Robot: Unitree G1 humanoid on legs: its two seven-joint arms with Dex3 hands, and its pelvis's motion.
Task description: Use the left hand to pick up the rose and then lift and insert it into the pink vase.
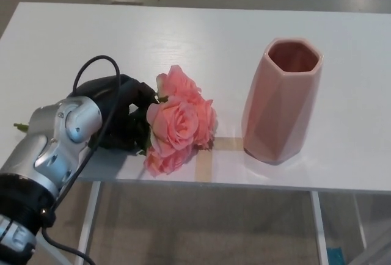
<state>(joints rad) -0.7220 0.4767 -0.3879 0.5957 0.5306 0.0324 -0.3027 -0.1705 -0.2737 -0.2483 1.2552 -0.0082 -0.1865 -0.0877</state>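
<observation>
The black fingers of the left hand were clamped around the stem and dark leaves of the salmon-pink rose cluster, whose blooms lay at the hand's 3 o'clock, over the near edge of the white wooden table. The silver forearm with a looped black cable ran off toward 7 o'clock. The faceted glossy pink vase stood upright at the blooms' 3 o'clock, apart from them, beside strips of tan tape.

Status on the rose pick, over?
Left hand shut on rose, low over table. Right hand not in view. Pink vase upright, empty mouth; path looks clear.
</observation>
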